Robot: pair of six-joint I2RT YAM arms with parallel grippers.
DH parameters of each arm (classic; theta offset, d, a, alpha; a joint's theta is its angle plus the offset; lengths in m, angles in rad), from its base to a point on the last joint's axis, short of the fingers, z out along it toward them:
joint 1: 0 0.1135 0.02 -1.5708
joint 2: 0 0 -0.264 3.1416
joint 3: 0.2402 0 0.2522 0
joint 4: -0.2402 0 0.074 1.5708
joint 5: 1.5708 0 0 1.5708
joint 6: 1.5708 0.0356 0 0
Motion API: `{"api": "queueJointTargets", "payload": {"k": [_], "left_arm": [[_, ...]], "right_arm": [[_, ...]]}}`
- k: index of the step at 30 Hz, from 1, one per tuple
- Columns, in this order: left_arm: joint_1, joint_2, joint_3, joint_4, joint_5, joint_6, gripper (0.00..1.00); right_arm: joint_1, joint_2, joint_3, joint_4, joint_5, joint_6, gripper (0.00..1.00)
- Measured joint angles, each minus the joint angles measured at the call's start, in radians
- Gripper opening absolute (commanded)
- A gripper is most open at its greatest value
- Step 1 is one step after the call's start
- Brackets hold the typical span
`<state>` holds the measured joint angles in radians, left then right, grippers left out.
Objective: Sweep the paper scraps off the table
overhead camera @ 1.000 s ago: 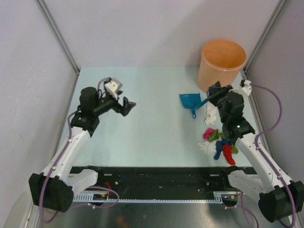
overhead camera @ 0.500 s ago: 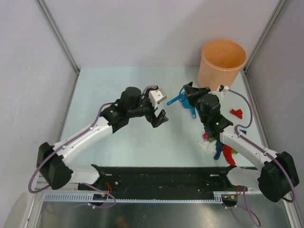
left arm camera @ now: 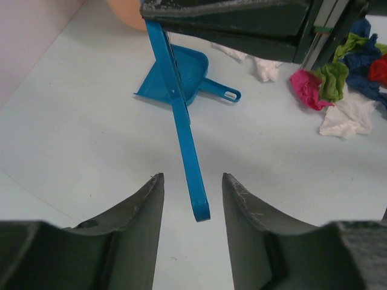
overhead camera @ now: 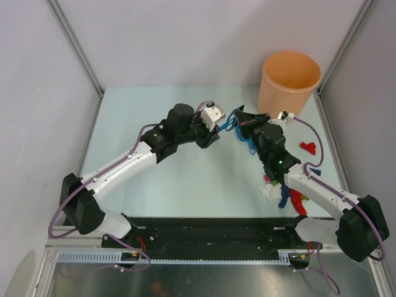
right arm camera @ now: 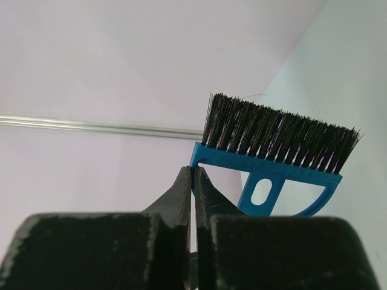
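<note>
My right gripper [right arm camera: 193,172] is shut on the corner of a blue hand brush [right arm camera: 272,163] with black bristles, held above the table [overhead camera: 154,179]. The brush handle [left arm camera: 184,133] slants down toward my left gripper [left arm camera: 191,176]. Its tip hangs between the open jaws with a gap on each side. From above, the left gripper [overhead camera: 213,133] and right gripper [overhead camera: 238,120] meet near the table's back middle. The paper scraps [overhead camera: 284,192] lie in a white, pink, green, red and blue heap at the front right, also visible as paper scraps [left arm camera: 338,78]. One red scrap [overhead camera: 307,146] lies apart.
A blue dustpan [left arm camera: 175,75] rests on the table behind the brush; from above only a part of the dustpan [overhead camera: 249,147] shows beside the right arm. An orange bucket [overhead camera: 289,80] stands at the back right corner. A metal frame and pale walls bound the table.
My left arm has swung right across the table to the brush handle and its jaws have narrowed. My right arm has carried the brush left, away from the dustpan.
</note>
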<state>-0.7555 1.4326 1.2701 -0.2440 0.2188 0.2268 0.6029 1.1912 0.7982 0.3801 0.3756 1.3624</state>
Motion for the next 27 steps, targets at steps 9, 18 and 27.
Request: {"api": "queueJointTargets", "payload": {"k": [9,18,27], "left_arm": [[0.003,0.014,0.0,-0.007,-0.029,0.006,0.0],[0.005,0.013,0.0,-0.024,-0.116,0.002,0.0],[0.13,-0.028,-0.086,-0.04,-0.241,0.0,0.0]], "right_arm": [[-0.001,0.006,-0.01,0.019,-0.006,0.007,0.0],[-0.037,0.043,-0.013,0.07,-0.107,-0.146,0.77],[-0.098,0.214,0.296,-0.428,-0.206,-0.772,0.99]]}}
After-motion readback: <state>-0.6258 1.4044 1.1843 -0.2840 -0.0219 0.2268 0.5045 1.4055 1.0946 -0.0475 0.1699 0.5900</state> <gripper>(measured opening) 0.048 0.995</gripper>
